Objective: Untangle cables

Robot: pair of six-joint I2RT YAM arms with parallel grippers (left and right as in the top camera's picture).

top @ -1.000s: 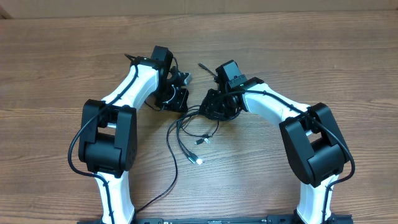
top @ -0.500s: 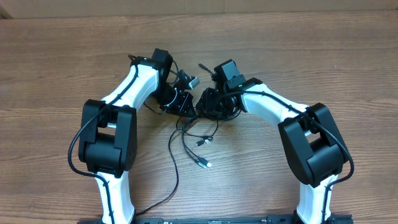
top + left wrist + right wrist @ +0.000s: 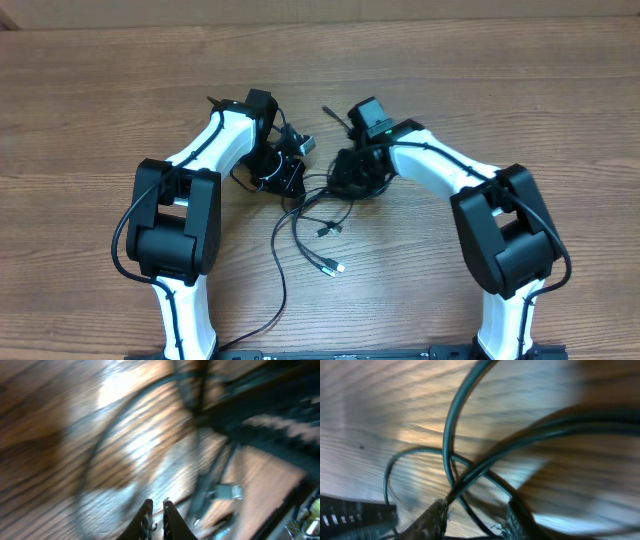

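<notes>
The cables [image 3: 305,212] are thin black cords lying as a loose tangle on the wood between my two grippers, with two plug ends [image 3: 336,267] trailing toward the front. My left gripper [image 3: 287,176] sits at the tangle's left edge. In the blurred left wrist view its gripper [image 3: 156,507] has the fingers pressed almost together, and a cord with a silver plug [image 3: 227,492] lies ahead. My right gripper [image 3: 352,176] is at the tangle's right. In the right wrist view the gripper [image 3: 476,510] stands open, with crossing cable loops [image 3: 451,425] running between the fingers.
The wooden table [image 3: 500,90] stretches all round. One long thin black cord [image 3: 276,290] runs from the tangle toward the front edge near the left arm's base. Both arms' bases stand at the front.
The grippers drew together, then parted slightly and shifted a little toward the front. The trailing plug ends slid toward the front right. The right fingers widened, then narrowed somewhat.
</notes>
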